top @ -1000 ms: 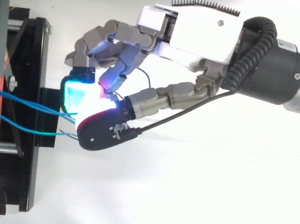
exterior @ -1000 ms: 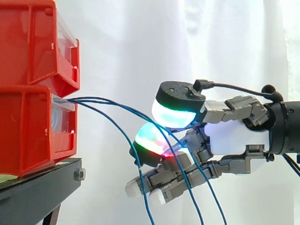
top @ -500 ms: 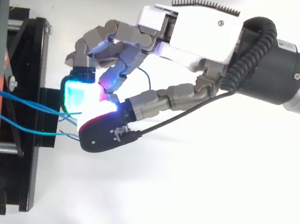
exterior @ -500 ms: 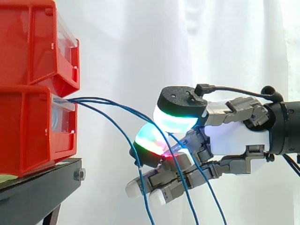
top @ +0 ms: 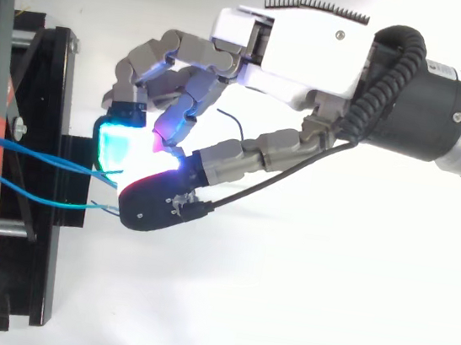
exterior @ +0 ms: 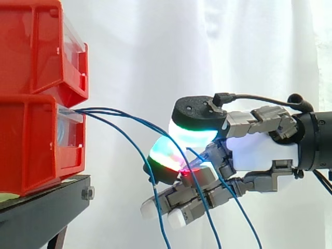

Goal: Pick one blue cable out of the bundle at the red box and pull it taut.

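Standing well apart from the lower red box (exterior: 31, 140), the hand (exterior: 262, 150) has its fingers curled and pinches one of the blue cables (exterior: 119, 116) between its thumb and one finger. The side view shows the cables leaving the box front together, sagging slack, only one passing between the glowing pads (exterior: 193, 130), and dropping below the hand. From above the sag is hidden: the cables (top: 37, 160) run as near-straight lines across the black stand (top: 47, 114) to the pads, which are pressed close together there.
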